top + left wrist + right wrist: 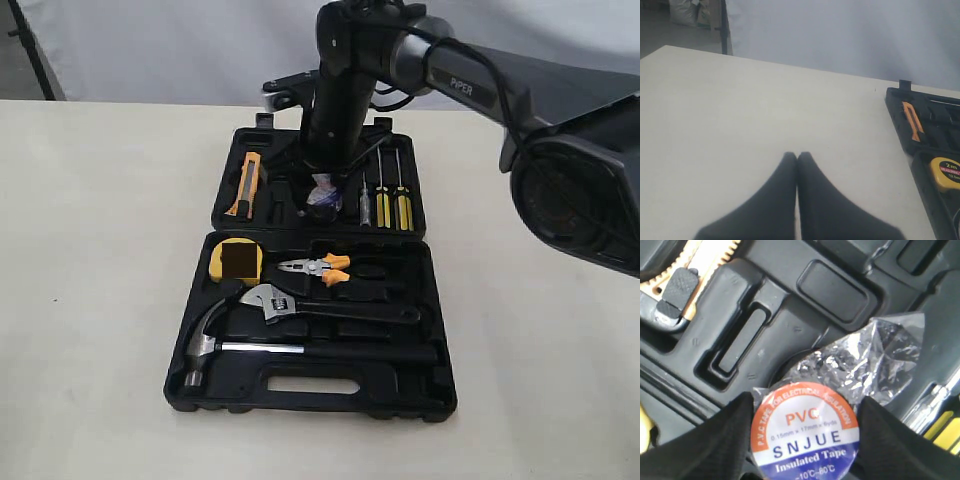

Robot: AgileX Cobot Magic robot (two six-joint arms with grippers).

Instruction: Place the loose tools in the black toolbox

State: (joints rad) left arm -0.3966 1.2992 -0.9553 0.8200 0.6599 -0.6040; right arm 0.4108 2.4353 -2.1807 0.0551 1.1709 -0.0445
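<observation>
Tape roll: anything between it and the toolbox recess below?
Nothing visible. The tape roll sits in the right hand over a bare recess of the black toolbox; only its own wrapper sticks out.

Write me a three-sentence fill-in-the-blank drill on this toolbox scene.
The right end effector is shut on the tape roll, whose PVC lettering is ___.
The left end effector hangs over the table with its jaws ___.
In the black toolbox, the wrench lies between the pliers and the ___.
Missing words: orange; shut; hammer.
</observation>
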